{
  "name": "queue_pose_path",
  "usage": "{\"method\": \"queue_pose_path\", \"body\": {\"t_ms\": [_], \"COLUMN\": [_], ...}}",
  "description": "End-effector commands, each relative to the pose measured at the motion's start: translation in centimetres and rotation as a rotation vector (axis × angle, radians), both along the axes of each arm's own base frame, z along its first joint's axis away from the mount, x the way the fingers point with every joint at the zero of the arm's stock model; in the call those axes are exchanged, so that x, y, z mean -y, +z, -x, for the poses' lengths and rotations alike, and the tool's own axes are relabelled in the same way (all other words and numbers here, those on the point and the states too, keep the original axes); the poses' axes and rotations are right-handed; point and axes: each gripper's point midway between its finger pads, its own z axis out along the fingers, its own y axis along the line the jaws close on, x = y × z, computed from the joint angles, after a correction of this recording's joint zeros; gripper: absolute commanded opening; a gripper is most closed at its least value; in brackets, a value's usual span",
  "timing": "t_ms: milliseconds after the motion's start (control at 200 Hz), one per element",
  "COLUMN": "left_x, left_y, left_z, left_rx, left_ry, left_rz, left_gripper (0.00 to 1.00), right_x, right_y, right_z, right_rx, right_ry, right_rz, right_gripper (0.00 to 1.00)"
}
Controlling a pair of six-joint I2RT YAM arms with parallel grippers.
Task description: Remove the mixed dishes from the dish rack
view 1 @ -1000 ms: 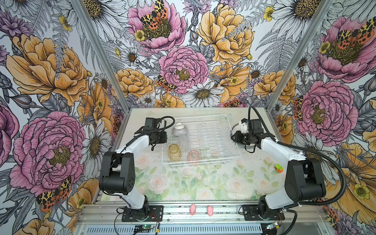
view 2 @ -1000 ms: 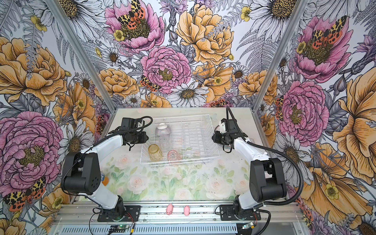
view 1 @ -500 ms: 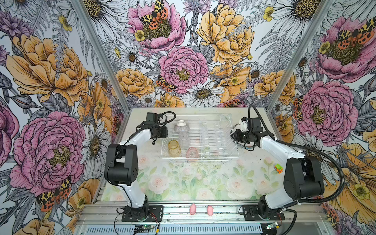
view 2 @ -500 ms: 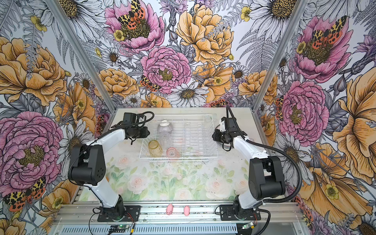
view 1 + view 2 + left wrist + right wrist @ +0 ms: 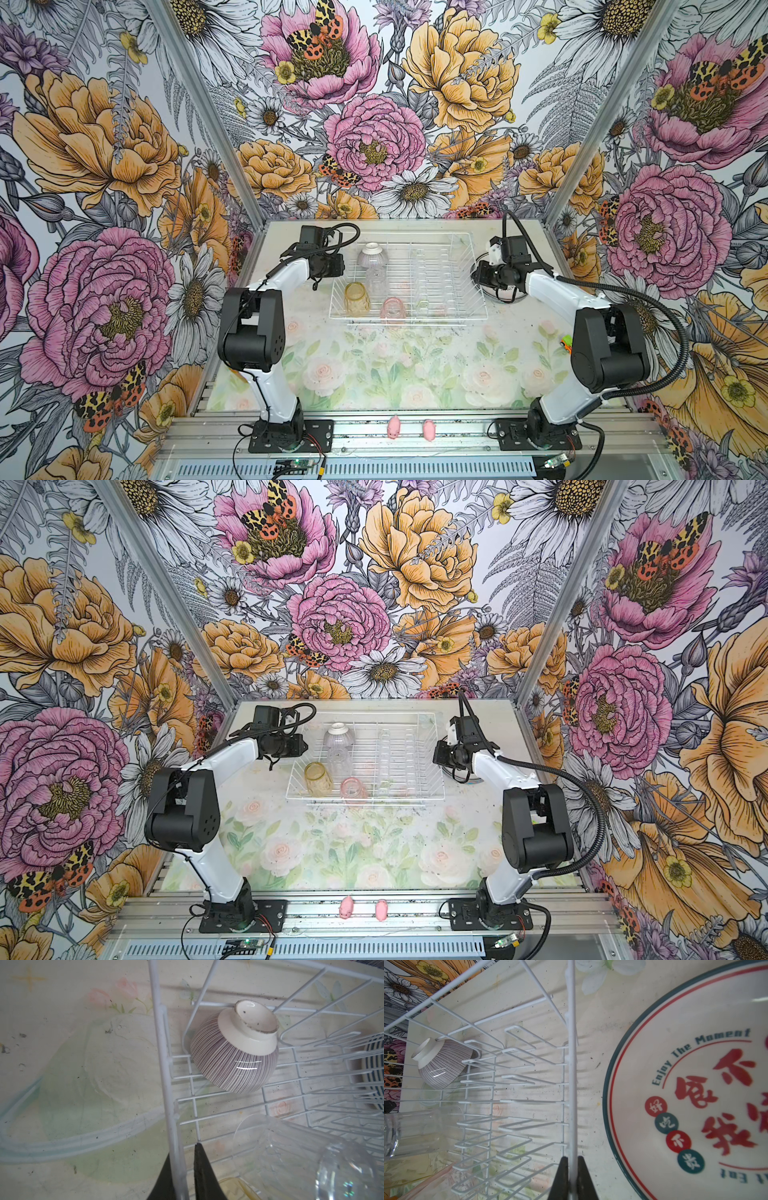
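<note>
The white wire dish rack (image 5: pixel 407 319) (image 5: pixel 365 799) stands at the back of the table. Inside it, a striped bowl (image 5: pixel 372 255) (image 5: pixel 234 1059) (image 5: pixel 442 1064) lies upside down in the far left corner. A clear tumbler (image 5: pixel 376 278) (image 5: pixel 291 1157), an amber tumbler (image 5: pixel 356 299) and a pink tumbler (image 5: pixel 392 309) lie nearer the front. My left gripper (image 5: pixel 337 269) (image 5: pixel 182 1153) is shut on the rack's left rim wire. My right gripper (image 5: pixel 474 274) (image 5: pixel 572 1158) is shut on the right rim wire. A printed plate (image 5: pixel 695 1095) with a dark rim lies on the table just outside the rack's right side.
Two pink pig figures (image 5: pixel 393 427) (image 5: pixel 429 430) sit on the front rail. A tiny toy car (image 5: pixel 565 343) lies at the table's right edge, behind the right arm. Flowered walls close in the back and both sides.
The left arm has stretched farther back, and the rack with its glasses has shifted a little toward the back wall. The right gripper's jaws have closed onto the right rim wire.
</note>
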Motion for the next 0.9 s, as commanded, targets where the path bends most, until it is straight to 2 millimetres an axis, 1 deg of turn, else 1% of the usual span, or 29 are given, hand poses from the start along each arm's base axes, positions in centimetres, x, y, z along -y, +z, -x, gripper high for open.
{"method": "queue_pose_path", "body": {"t_ms": [0, 35, 40, 50, 75, 235, 370, 490, 525, 575, 580, 586, 601, 656, 701, 731, 806, 896], "left_x": [1.6, 1.8, 1.8, 1.8, 1.9, 2.4, 2.3, 2.0, 1.8, 1.5, 1.5, 1.5, 1.4, 1.1, 0.8, 0.6, -0.3, -1.5], "left_y": [3.0, 3.2, 2.4, 1.8, 1.5, 1.5, 1.6, 1.8, 2.0, 1.7, 2.5, 2.9, 3.4, 3.8, 4.2, 4.6, 5.6, 7.7], "left_z": [-2.0, -2.0, -2.1, -2.1, -2.1, -2.1, -2.2, -2.1, -2.1, -2.0, -1.9, -1.9, -1.9, -1.6, -1.4, -1.3, -0.9, -0.4], "left_rx": [0.104, 0.106, 0.091, 0.076, 0.071, 0.071, 0.072, 0.078, 0.083, 0.076, 0.093, 0.102, 0.112, 0.12, 0.129, 0.137, 0.172, 0.242], "left_ry": [-0.048, -0.05, -0.05, -0.05, -0.051, -0.059, -0.053, -0.037, -0.03, -0.018, -0.017, -0.016, -0.014, -0.003, 0.008, 0.017, 0.052, 0.104], "left_rz": [0.059, 0.062, 0.061, 0.061, 0.061, 0.061, 0.057, 0.047, 0.04, 0.031, 0.033, 0.033, 0.033, 0.028, 0.021, 0.015, -0.013, -0.045], "left_gripper": [0.16, 0.16, 0.16, 0.16, 0.16, 0.16, 0.16, 0.18, 0.21, 0.25, 0.25, 0.25, 0.25, 0.27, 0.29, 0.31, 0.33, 0.35], "right_x": [0.3, 0.4, 0.4, 0.5, 0.6, 0.9, 1.0, 0.7, 0.7, 0.8, 0.8, 0.8, 0.8, 1.0, 1.2, 1.4, 2.0, 2.7], "right_y": [1.2, 1.2, 1.3, 1.2, 1.3, 1.5, 1.4, 1.5, 1.4, 1.4, 1.4, 1.5, 1.5, 1.5, 1.8, 2.0, 2.7, 4.0], "right_z": [-2.1, -2.4, -2.5, -2.6, -2.8, -4.1, -5.0, -4.9, -4.8, -4.5, -4.5, -4.5, -4.4, -4.1, -3.9, -3.8, -3.5, -3.2], "right_rx": [0.071, 0.073, 0.075, 0.076, 0.079, 0.088, 0.091, 0.09, 0.088, 0.086, 0.087, 0.088, 0.088, 0.089, 0.093, 0.099, 0.115, 0.148], "right_ry": [-0.002, -0.002, -0.003, -0.005, -0.007, -0.016, -0.019, -0.007, -0.004, -0.004, -0.005, -0.004, -0.004, -0.006, -0.013, -0.02, -0.042, -0.066], "right_rz": [0.056, 0.062, 0.062, 0.066, 0.069, 0.077, 0.082, 0.063, 0.059, 0.059, 0.059, 0.059, 0.06, 0.063, 0.065, 0.068, 0.086, 0.098], "right_gripper": [0.03, 0.03, 0.03, 0.03, 0.03, 0.03, 0.03, 0.04, 0.08, 0.15, 0.16, 0.17, 0.2, 0.3, 0.4, 0.45, 0.53, 0.58]}}
